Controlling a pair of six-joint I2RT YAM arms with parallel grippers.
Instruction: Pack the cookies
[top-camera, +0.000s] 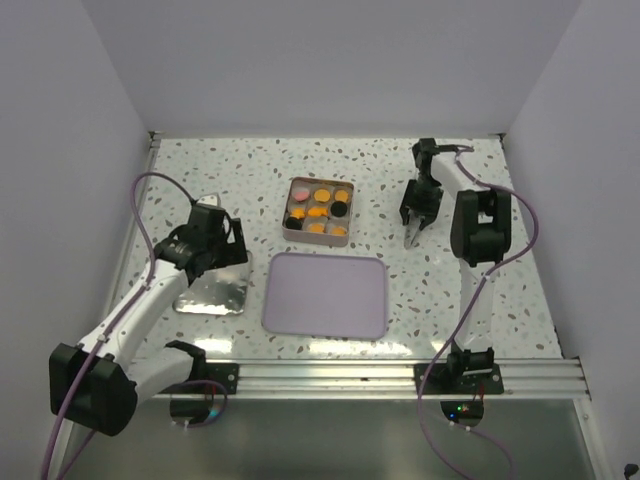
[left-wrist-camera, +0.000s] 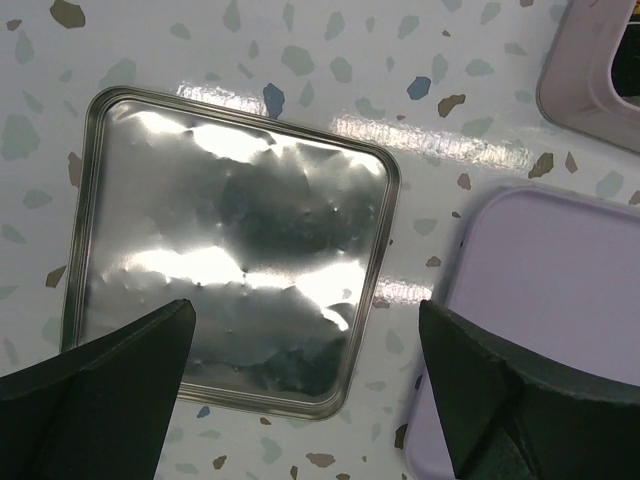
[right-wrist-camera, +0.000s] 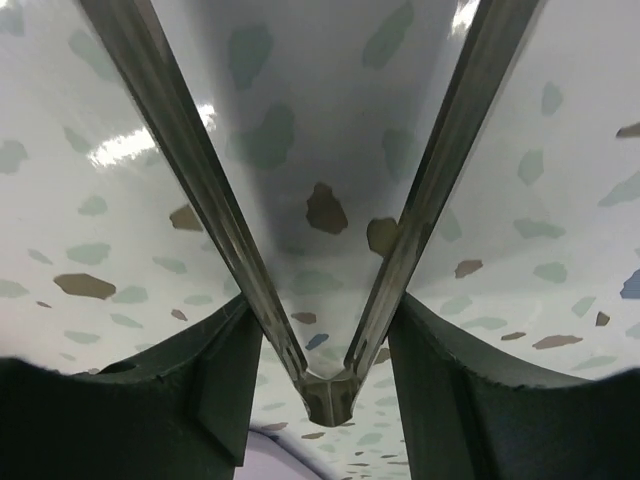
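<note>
cookies (top-camera: 317, 211) fill the tin (top-camera: 317, 241) at mid-table, well to the left of my right gripper (top-camera: 413, 232), which pinches metal tongs (right-wrist-camera: 200, 190) at half width. left gripper (left-wrist-camera: 305, 335) hangs wide over the lid (left-wrist-camera: 230, 220). tray (top-camera: 325, 295) lies just before the tin. speckled white table (top-camera: 250, 165), pale walls (top-camera: 330, 60).

Plain pale walls (top-camera: 330, 60), speckled terrazzo tabletop (top-camera: 250, 165), glossy under bright light
</note>
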